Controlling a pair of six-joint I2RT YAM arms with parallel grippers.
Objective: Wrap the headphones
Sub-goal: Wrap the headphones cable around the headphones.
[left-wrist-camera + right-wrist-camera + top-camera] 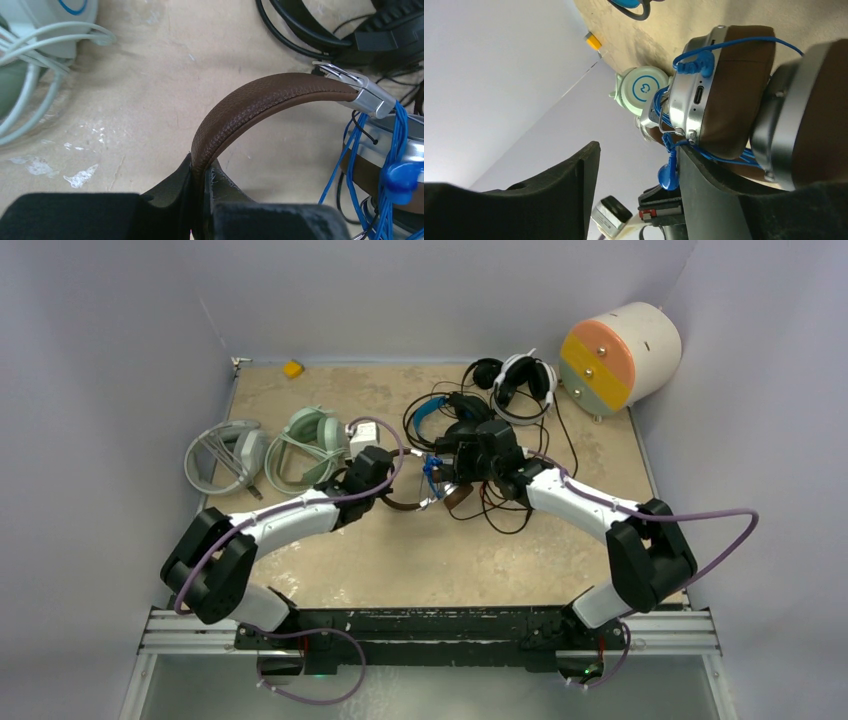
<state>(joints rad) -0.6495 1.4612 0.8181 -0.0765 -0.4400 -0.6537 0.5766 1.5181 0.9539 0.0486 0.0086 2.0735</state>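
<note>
- The left gripper (200,172) is clenched on the brown headset (260,100), pinching its padded headband near the middle. This holds the headset up over the middle of the worktop (420,560).
- The right gripper (636,185) has its jaws apart and grips nothing. 1 finger lies just beside the brown earcups, and the blue plug (668,176) hangs in the gap beside that finger.
- The blue cable (696,62) is wound in several turns around the brown headset's earcups and yoke. That wrap looks almost finished, with the plug end loose and probably needing to be tucked in.
- The white-grey headset (225,458) and the mint-green headset (308,448) lie side by side at the worktop's left edge. Their pale cords are looped close around them, so these 2 look done, though I cannot tell how tidy the wraps are.
- The black headset with the blue headband (432,412) and the black-and-white headset (522,380) sit near the far edge. Their thin dark cables sprawl loose across the worktop toward the middle.
- By this reckoning, 2 of 5 are wrapped, 1 is nearly wrapped and 2 are untouched. The task is roughly half done.
</note>
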